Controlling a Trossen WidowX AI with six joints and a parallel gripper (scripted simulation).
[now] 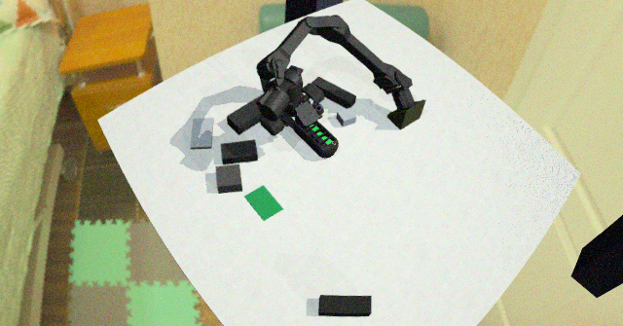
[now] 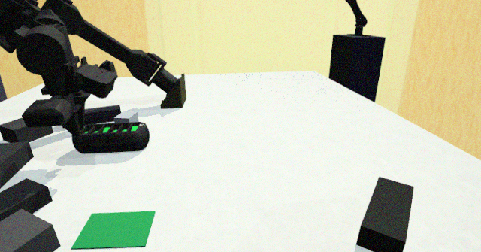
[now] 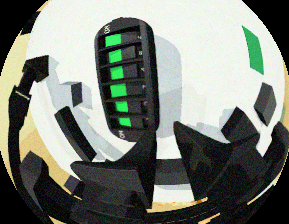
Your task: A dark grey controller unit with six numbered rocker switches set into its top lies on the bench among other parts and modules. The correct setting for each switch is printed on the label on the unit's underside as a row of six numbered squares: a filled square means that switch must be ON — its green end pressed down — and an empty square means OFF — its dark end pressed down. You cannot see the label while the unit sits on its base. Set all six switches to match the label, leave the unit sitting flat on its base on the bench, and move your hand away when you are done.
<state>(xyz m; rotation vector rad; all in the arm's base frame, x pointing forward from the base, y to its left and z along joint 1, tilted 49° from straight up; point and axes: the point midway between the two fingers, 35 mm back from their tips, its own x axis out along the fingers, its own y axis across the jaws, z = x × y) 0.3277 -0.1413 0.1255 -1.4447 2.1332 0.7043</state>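
Note:
The dark controller unit [image 1: 328, 152] [image 2: 113, 142] [image 3: 152, 85] sits on its base on the bench, switches up. Six rocker switches show green portions toward the side marked ON in the wrist view; in the exterior view two green patches look larger than the others. Exact settings are hard to tell. The label underneath is hidden. My gripper [image 3: 164, 127] is partly open with nothing between its fingertips. It is low at one end of the unit; one fingertip overlaps the unit's edge in the wrist view, and contact cannot be told. The hand covers that end in the top view.
Dark blocks [image 1: 238, 152] [image 1: 229, 178] [image 1: 243, 117] and a long dark block [image 1: 341, 93] lie around the hand. A small grey block [image 1: 346, 118] is beside the unit. A flat green square [image 1: 263, 202] [image 2: 114, 229] and another dark block [image 1: 345, 306] [image 2: 388, 211] lie farther off.

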